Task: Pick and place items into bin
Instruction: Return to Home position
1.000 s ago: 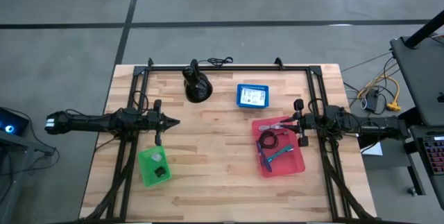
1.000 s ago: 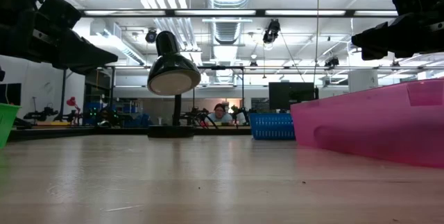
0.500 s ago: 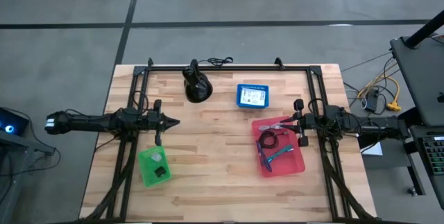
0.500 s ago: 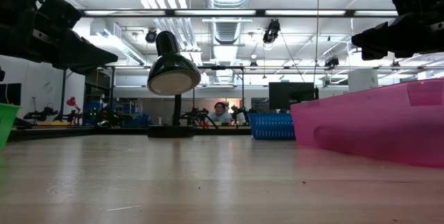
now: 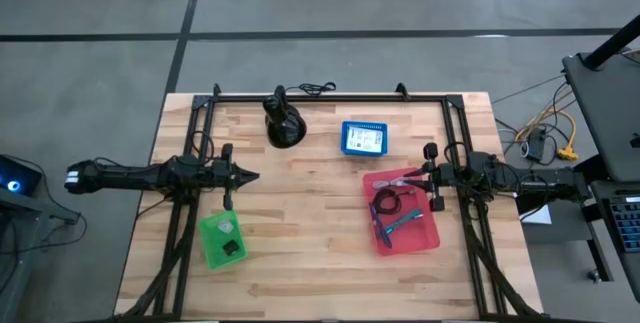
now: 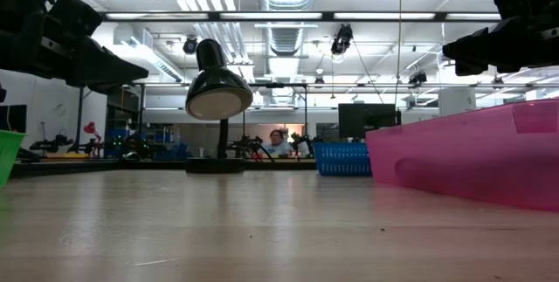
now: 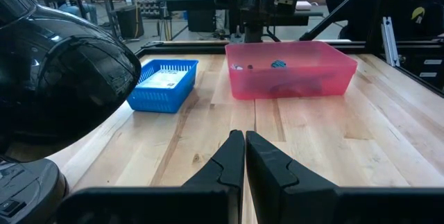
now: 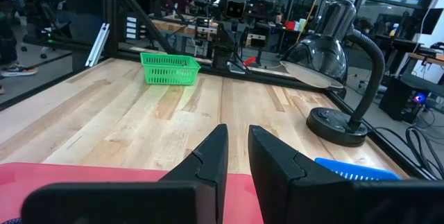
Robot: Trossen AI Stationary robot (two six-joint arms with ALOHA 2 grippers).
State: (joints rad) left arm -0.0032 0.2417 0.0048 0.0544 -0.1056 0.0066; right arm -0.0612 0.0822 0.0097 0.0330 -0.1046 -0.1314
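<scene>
Both arms sit drawn back at opposite sides of the table. The left gripper [image 7: 245, 135] has its fingers pressed together and holds nothing; it points across the boards toward the red bin [image 7: 291, 85] and is well apart from it. The right gripper [image 8: 237, 131] is empty, its fingers parted by a narrow gap, and it hangs at that bin's outer rim. The items lie inside: black coiled cable [image 5: 388, 203] near the middle, slim tools [image 5: 396, 226] aslant beside it. Judgement: the right arm is plainly nearer — the items lie just ahead of and below it. Green bin [image 8: 170, 69], blue bin [image 7: 157, 102] and lamp [image 5: 283, 123] stand aside, not in the way.
</scene>
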